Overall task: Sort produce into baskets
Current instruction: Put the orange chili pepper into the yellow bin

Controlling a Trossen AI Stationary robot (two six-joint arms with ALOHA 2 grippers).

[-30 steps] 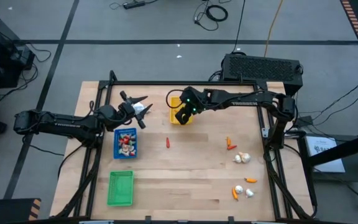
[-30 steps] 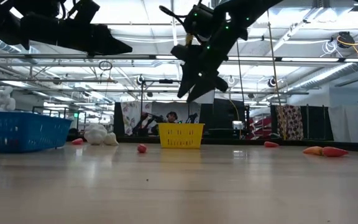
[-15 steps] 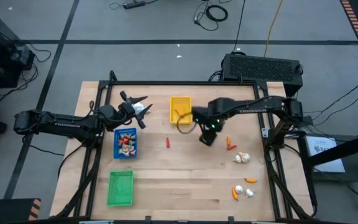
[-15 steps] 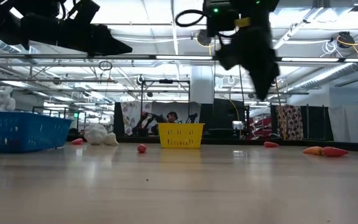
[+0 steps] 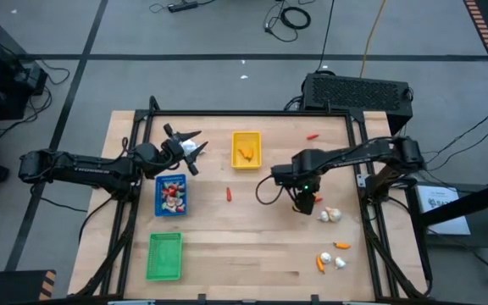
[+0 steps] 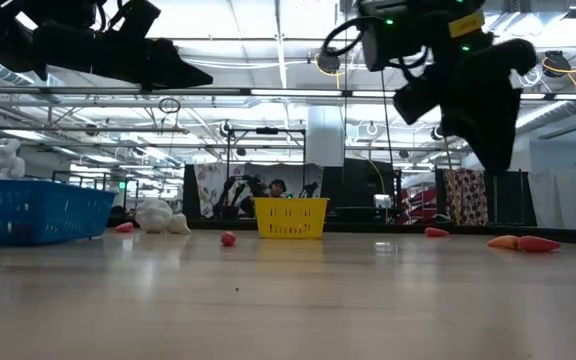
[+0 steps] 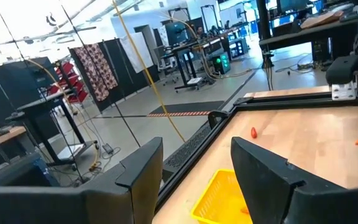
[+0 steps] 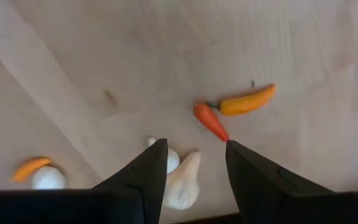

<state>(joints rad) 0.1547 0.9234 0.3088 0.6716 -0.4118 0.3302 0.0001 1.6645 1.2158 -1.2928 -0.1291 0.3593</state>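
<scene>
My right gripper hangs open and empty, pointing down over the table's right half. In the right wrist view its fingers stand above a whitish garlic bulb; a red pepper piece and an orange one lie just beyond. My left gripper waits open and level above the far left of the table, near the blue basket. The yellow basket holds orange pieces. The green basket sits at the near left.
A red piece lies mid-table. Garlic lies beside my right gripper. More orange pieces and garlic lie toward the near right corner. A red piece rests by the far frame rail. A black box stands behind the table.
My right gripper has swung from above the yellow basket toward the table's right and near edges. It has tipped from a slant to pointing almost straight down, and now stands over the peppers and garlic. The left arm has kept still.
</scene>
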